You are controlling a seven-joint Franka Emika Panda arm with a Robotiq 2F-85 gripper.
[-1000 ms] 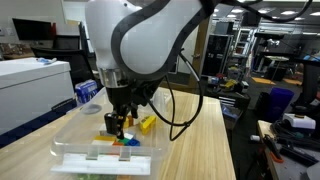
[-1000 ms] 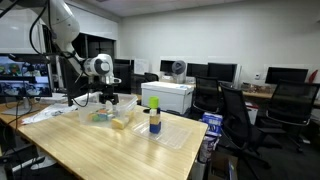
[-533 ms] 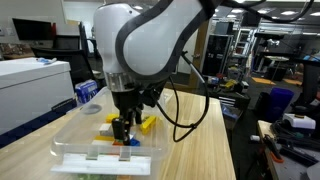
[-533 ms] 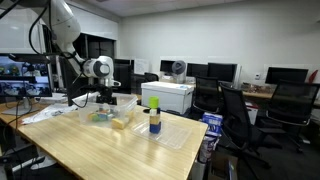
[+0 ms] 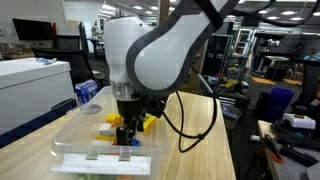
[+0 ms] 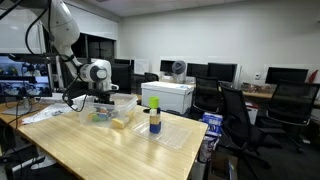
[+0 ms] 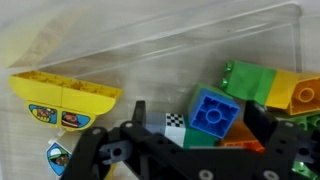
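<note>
Hovering between yellow block (image 7: 65,100) at nine o'clock and green brick (image 7: 250,82) at two; holding pincer (image 7: 198,122) spread wide, empty, over blue brick (image 7: 212,110).

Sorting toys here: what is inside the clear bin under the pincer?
The bin holds a yellow curved piece, a blue block, a green block and an orange block. The open pincer leaves the blue block beneath it in view.

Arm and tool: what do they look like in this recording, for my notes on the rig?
The arm is built of glossy white, rounded shells with dark bands where the segments meet. A thin black cable loops out from the wrist end. The tool is matte black, with angular, linked fingers. No lettering or markings can be read on either.
</note>
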